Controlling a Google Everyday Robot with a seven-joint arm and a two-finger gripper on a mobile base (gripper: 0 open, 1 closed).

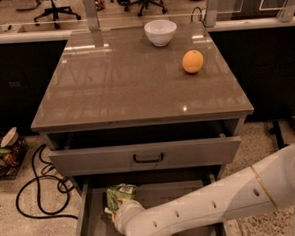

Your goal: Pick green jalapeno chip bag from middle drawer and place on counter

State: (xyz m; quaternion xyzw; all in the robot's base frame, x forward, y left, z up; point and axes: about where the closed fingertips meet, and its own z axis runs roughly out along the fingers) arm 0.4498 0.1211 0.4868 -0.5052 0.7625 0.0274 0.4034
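Item 1: gripper (118,213), at the end of the white arm extended from the right, low inside the middle drawer (192,191); the green jalapeno chip bag (120,194) is held by the claw, lifted off the drawer floor; the claw is closed on the bag. Above the claw: 1 part-open drawer front (90,160) with a black handle; higher and farther back, the counter (125,86), bearing 1 white bowl (161,32) and 1 orange fruit (192,61), both well apart from the claw and to its right; black cables (38,192) on the floor to its left.
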